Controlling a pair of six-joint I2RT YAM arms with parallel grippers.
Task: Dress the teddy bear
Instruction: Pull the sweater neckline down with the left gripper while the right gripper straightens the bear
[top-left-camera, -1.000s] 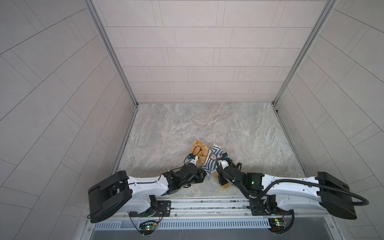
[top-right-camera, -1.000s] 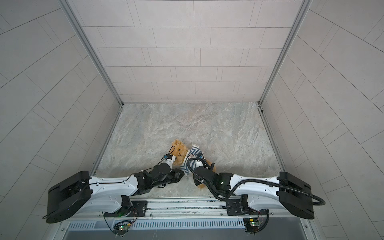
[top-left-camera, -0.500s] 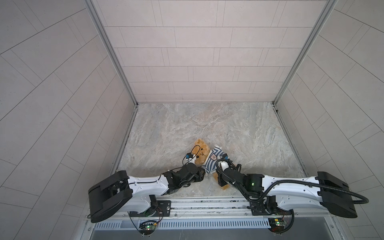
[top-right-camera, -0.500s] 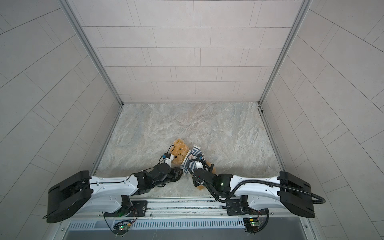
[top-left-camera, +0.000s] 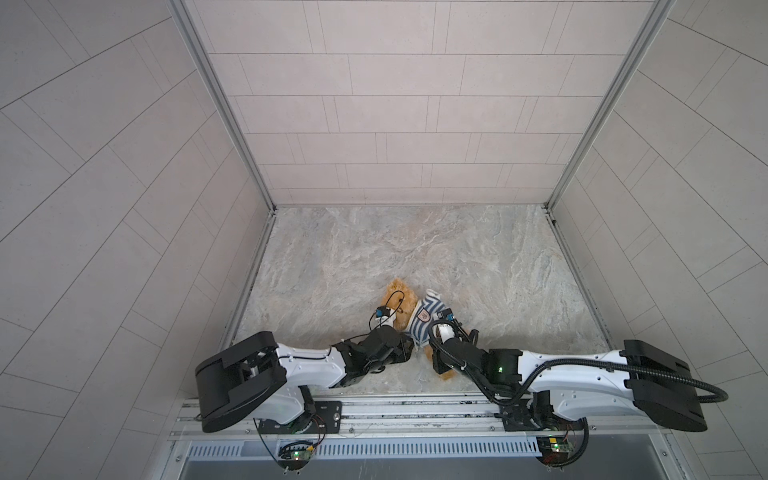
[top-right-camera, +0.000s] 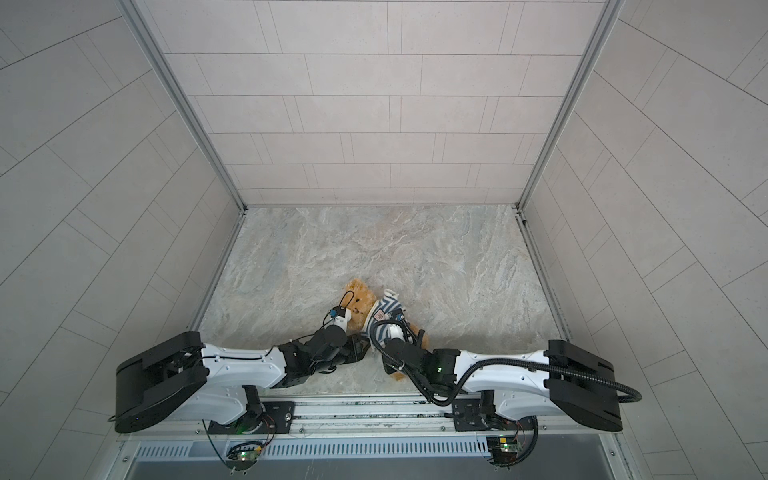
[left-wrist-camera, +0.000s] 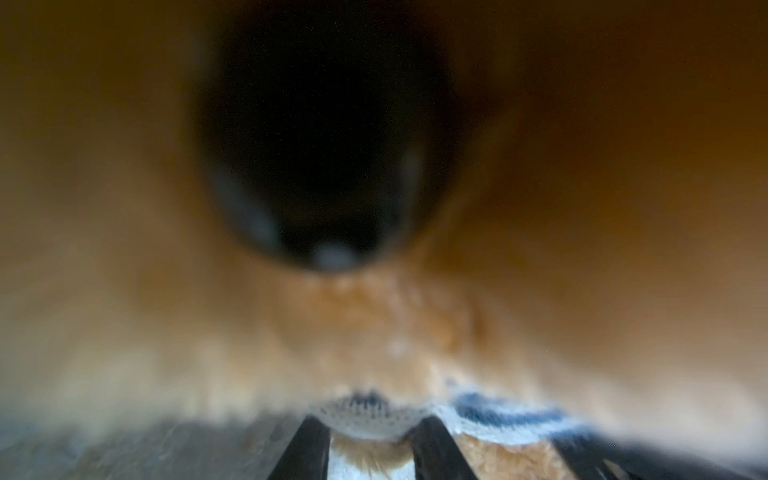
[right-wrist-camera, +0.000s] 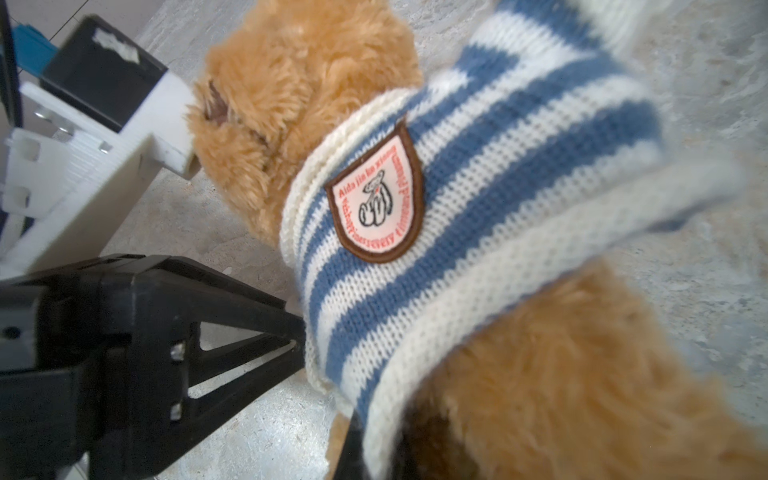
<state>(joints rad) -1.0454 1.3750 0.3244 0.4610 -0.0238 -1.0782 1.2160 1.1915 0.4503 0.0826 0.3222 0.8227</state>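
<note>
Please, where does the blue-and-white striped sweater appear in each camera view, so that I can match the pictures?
A top view: striped sweater low centre, around the teddy bear.
A top view: striped sweater low centre too.
Left wrist: only blurred stripes at the lower edge.
Right wrist: it fills the centre, badge facing the camera.
Shared landmark: the teddy bear's golden-brown fur bordering the sweater, in every view.

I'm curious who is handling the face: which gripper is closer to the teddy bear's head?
Left. The left gripper is at the striped shirt's edge, right beside the face of the teddy bear; the right gripper pinches the shirt's hem farther down its body.
</note>
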